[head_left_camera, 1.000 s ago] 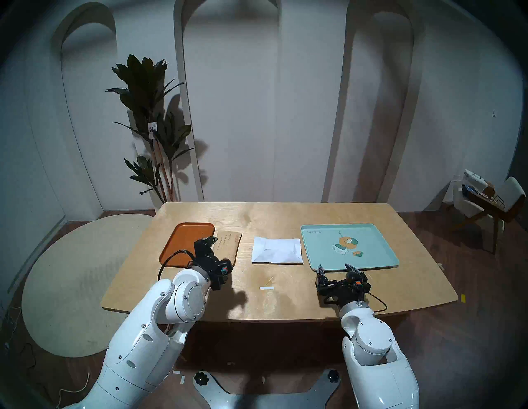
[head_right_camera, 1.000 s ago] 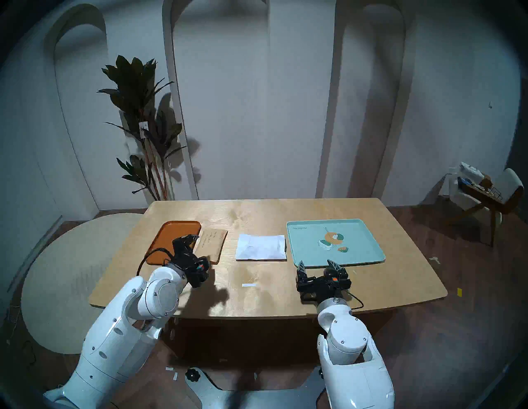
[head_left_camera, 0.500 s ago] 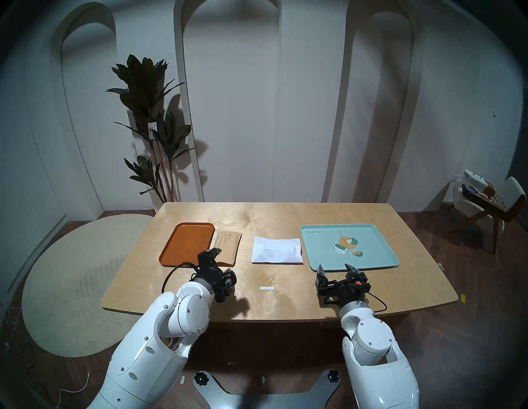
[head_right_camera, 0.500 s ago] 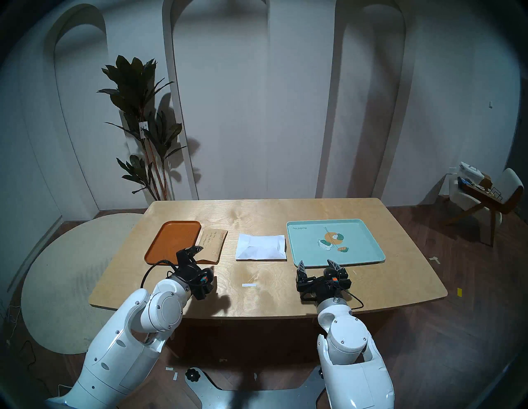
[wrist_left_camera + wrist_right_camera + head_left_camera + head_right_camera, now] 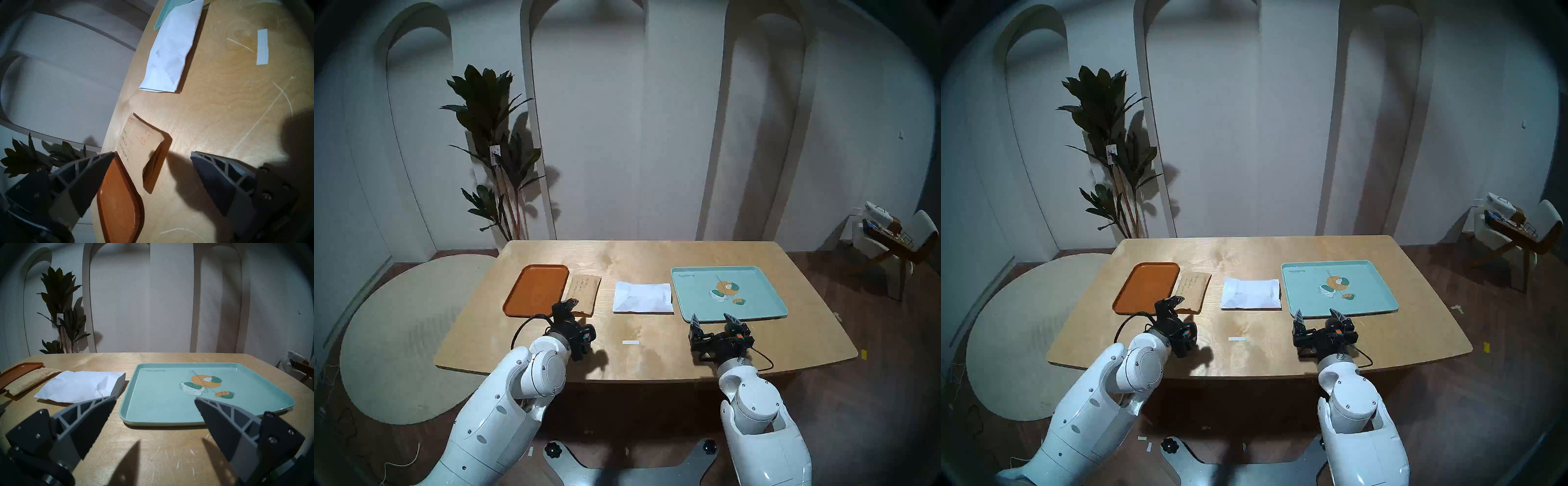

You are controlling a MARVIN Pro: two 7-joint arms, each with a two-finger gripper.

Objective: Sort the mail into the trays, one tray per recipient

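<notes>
**A:** Claw first, then. Your left claw (image 5: 151, 156) stands spread wide with nothing between its fingers, hanging low over the near end of the kraft-brown envelope (image 5: 136, 144). One finger (image 5: 88, 171) sits over the orange-brown wood-grain tray (image 5: 119, 203), the other over bare desk (image 5: 220, 118).

**B:** And where does that envelope lie?

**A:** Flat on the desk, its long side just beside the wood-grain tray's rim; I cannot tell whether they touch. Its near end curls up off the wood and throws a shadow. I'd judge that lifted end your best hold: you can get a finger under it without scraping the desk.

**B:** How will it handle?

**A:** Light and limp, I'd say. It is thin paper, so held by one end it will likely droop, and a weak pinch could let it slide out. Take it well in from the edge and carry it low.

**B:** The other one?

**A:** The creased white envelope (image 5: 642, 297) lies in the middle of the desk, its right edge just beside the mint-green tray (image 5: 765, 288) with the orange-and-green motif. It looks puffed and crumpled, so you get folds to pinch, but it may tear or buckle if you squeeze hard.

**B:** My right side?

**A:** Your right claw (image 5: 713, 318) is spread too, empty, hovering at the near rim of the mint-green tray. Both trays hold nothing yet. A white tape strip (image 5: 630, 342) lies on the desk between your arms; leave it.
</notes>
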